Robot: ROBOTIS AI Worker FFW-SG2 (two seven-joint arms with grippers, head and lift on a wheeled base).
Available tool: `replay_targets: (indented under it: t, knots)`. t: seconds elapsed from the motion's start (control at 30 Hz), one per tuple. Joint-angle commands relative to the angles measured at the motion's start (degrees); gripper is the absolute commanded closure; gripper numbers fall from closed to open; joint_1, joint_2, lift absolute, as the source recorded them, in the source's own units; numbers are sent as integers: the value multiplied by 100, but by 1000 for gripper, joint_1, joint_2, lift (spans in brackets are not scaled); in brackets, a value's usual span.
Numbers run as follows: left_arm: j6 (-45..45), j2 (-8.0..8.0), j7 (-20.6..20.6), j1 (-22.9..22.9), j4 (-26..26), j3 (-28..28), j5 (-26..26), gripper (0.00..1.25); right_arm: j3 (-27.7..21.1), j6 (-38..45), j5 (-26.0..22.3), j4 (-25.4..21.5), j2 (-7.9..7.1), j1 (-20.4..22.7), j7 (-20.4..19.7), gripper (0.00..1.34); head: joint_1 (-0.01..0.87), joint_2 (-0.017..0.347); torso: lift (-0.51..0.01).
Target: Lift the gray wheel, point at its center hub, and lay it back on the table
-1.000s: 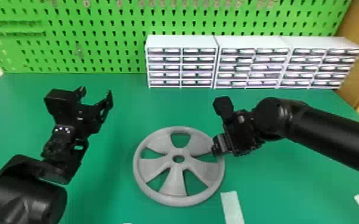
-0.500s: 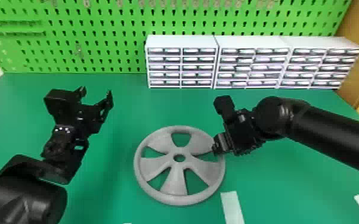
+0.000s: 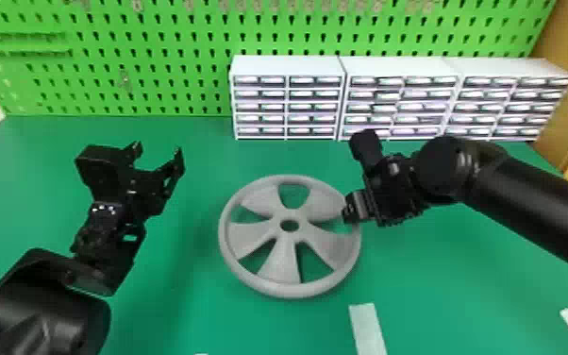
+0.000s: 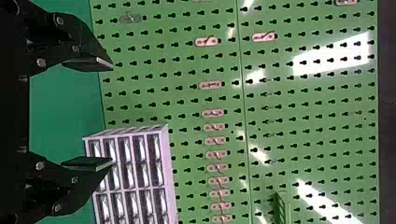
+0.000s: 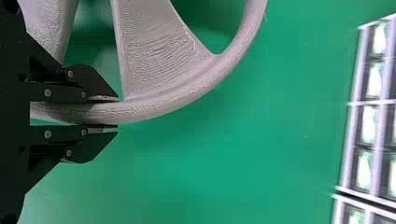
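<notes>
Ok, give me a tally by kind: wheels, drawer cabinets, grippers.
Gray wheel: 1
Drawer cabinets: 3 (left cabinet, middle cabinet, right cabinet)
Grippers: 2 (left gripper, right gripper)
Total: 6

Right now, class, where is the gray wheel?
In the head view, the wheel is near the middle, closer to the robot than the white drawers, its right rim between the fingers of the right gripper.
</notes>
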Motion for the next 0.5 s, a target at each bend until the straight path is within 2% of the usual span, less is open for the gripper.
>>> replay_targets:
  t: [0.0, 0.07, 0.2, 0.33, 0.47]
  knots:
    - [0, -11, 19, 10, 0, -36, 29, 524, -619, 13, 721, -260, 61, 240, 0, 1262, 692, 48, -96]
    - [0, -20, 28, 10, 0, -54, 29, 524, -901, -5, 1108, -410, 96, 363, 0, 1262, 692, 48, -96]
    - [0, -81, 28, 28, 0, -36, 47, 525, -1463, -93, 1591, -577, 175, 600, 0, 1262, 692, 48, -96]
    - [0, -196, 28, 45, -9, -27, 56, 525, -2034, -198, 2084, -814, 228, 881, 9, 1262, 692, 48, -96]
    - [-9, -292, 28, 72, -9, -27, 56, 524, -2456, -242, 2796, -1236, 298, 1092, 0, 1262, 692, 48, -96]
